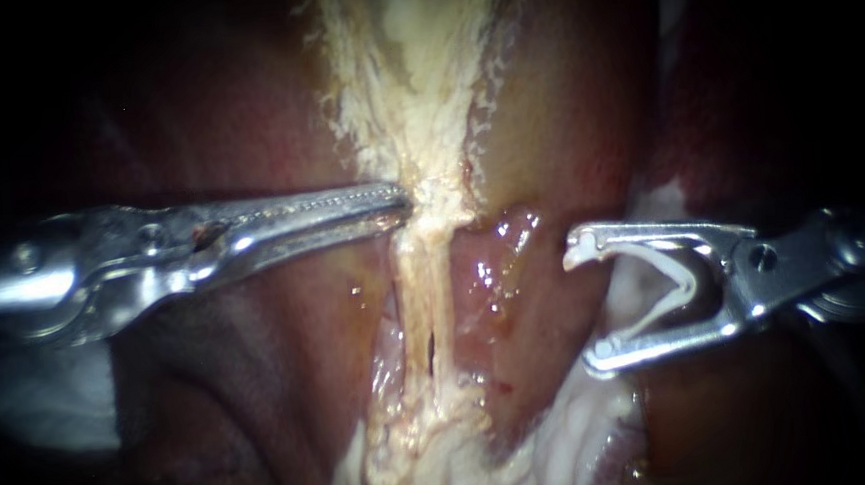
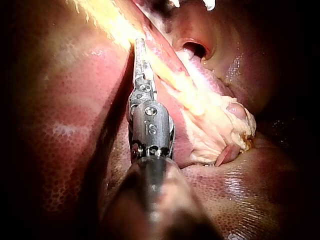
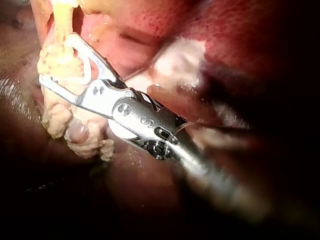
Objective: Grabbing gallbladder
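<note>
A pale, fibrous tissue strand (image 1: 419,188) runs down the middle, splitting lower into two thin tubes (image 1: 415,309) with a slit between them. To its right lies the tan-pink liver. My left instrument (image 1: 402,202) comes in level from the left, its long serrated jaws shut on the strand's left edge. In the left wrist view the left instrument's tip meets the yellow strand (image 2: 170,80). My right instrument (image 1: 585,305) stands right of the tubes, jaws wide apart around a white clip (image 1: 683,282), clear of tissue. The right wrist view shows the right instrument (image 3: 57,59) and the clip (image 3: 86,67) over fatty tissue.
Dark red liver (image 1: 261,383) surrounds the field and fills the left wrist view beside the shaft (image 2: 60,125). Glistening pink tissue (image 1: 494,269) lies between the tubes and the right instrument. Pale fat (image 1: 446,462) gathers below the tubes.
</note>
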Robot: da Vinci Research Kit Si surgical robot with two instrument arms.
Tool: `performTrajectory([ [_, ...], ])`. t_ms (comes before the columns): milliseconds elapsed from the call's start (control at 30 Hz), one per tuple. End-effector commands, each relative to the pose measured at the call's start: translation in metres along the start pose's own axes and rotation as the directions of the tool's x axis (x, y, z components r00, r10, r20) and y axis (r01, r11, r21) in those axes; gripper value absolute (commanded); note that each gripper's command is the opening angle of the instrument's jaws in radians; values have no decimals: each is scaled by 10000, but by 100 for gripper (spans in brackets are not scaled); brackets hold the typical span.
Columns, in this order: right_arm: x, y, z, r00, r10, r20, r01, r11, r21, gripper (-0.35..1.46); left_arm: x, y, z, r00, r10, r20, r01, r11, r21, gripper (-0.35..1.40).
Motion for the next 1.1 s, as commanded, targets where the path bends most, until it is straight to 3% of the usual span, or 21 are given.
performTrajectory([
  [33,0,0,0,10000,0,-1,0,10000,-1,57,0,0,0,10000,0,0,0,10000,5,-35],
  [333,0,0,0,10000,0,-1,0,10000,-1,57,-3,0,-1,10000,-18,-7,18,10000,9,-35],
  [467,0,0,0,10000,1,0,-1,10000,-2,57,-7,0,-6,10000,-40,-15,40,10000,50,17],
  [667,0,0,0,10000,1,0,-1,10000,-3,57,-7,-1,-18,10000,81,-9,-81,9997,237,44],
  [867,-1,1,0,10000,2,1,-2,10000,-8,57,-4,2,-32,9999,156,-8,-155,9995,288,49],
  [1100,-1,1,0,10000,2,2,-2,10000,-9,57,-12,-3,-42,9999,111,-27,-110,9995,283,49],
])
